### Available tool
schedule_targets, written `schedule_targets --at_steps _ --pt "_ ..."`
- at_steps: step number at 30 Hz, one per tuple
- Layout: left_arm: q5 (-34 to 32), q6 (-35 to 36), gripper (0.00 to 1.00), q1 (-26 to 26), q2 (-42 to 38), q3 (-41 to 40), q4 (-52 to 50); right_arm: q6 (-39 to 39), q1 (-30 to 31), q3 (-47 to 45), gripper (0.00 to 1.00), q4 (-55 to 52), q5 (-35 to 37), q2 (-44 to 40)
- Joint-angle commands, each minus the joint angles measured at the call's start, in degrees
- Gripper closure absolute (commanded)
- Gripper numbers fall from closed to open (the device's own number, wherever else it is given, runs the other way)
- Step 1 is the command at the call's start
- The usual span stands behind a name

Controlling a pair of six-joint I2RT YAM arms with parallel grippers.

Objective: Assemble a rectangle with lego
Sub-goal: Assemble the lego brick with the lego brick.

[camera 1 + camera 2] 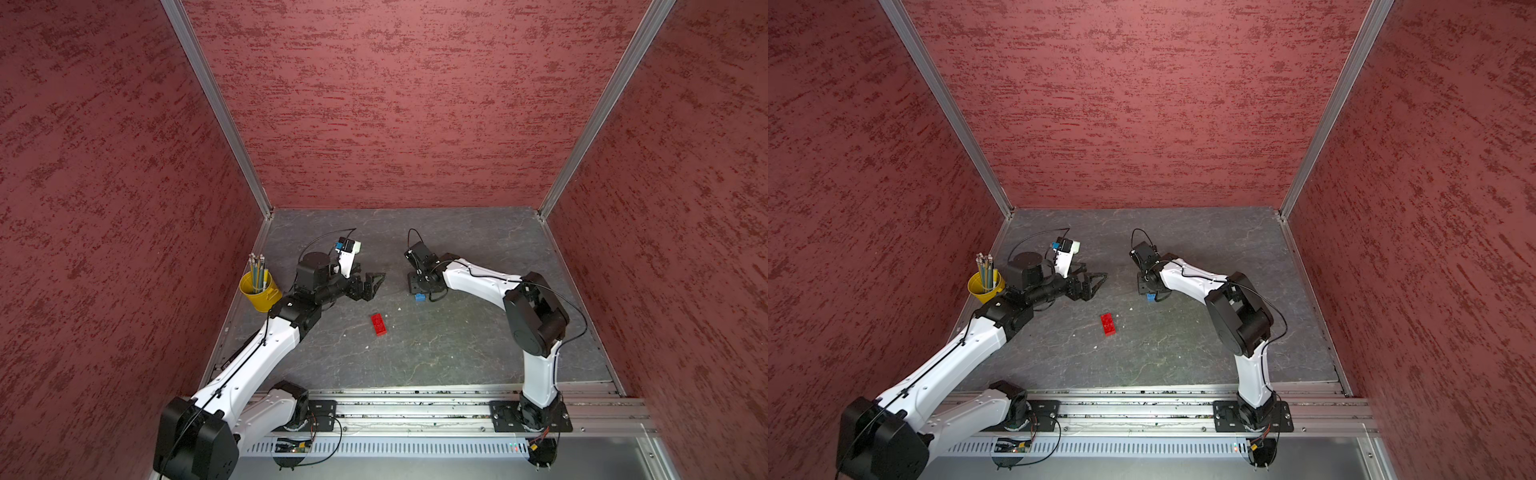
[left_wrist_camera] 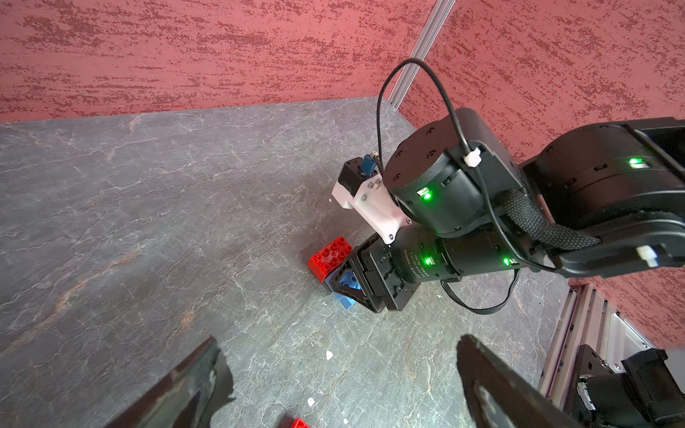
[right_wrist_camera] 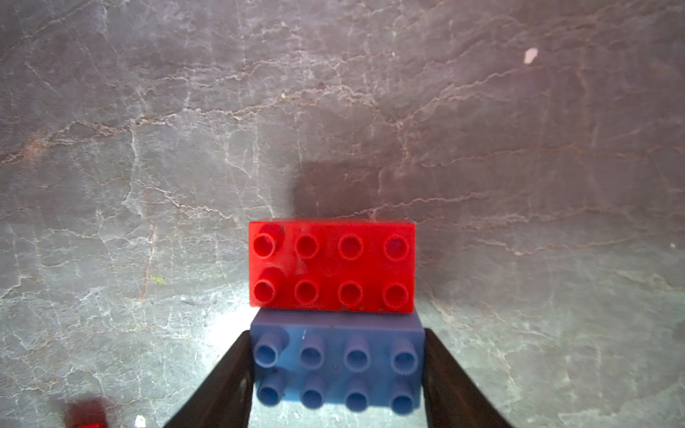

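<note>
My right gripper (image 3: pixel 335 333) is shut on a blue lego brick (image 3: pixel 335 374), one finger on each short end. A red brick (image 3: pixel 331 266) lies tight against the blue one's far long side and seems to sit a little lower; these two make up what shows of the rectangle. In the left wrist view the red brick (image 2: pixel 330 257) juts out past the right gripper (image 2: pixel 346 285). Both top views show only a corner of the blue brick (image 1: pixel 420 297) (image 1: pixel 1150 297). A loose red brick (image 1: pixel 378 324) (image 1: pixel 1108 324) lies mid-table. My left gripper (image 1: pixel 376 282) (image 2: pixel 339 341) hovers open and empty.
A yellow cup (image 1: pixel 259 291) (image 1: pixel 985 286) of pencils stands at the left wall beside the left arm. Red walls close in three sides. A metal rail (image 1: pixel 415 399) runs along the front edge. Small white specks dot the grey tabletop (image 1: pixel 457 345).
</note>
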Motion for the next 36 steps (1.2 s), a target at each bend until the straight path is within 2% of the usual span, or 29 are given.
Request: schedule_targets --at_steps 1,36 --pt "0.9 0.41 0.0 0.52 0.22 -0.25 0.44 0.09 -0.34 1.84 0.41 0.15 1.26 -1.41" --pt "1.35 0.5 0.0 0.66 -0.05 -0.34 0.35 0.97 0.41 2.61 0.42 0.99 0.16 -0.59"
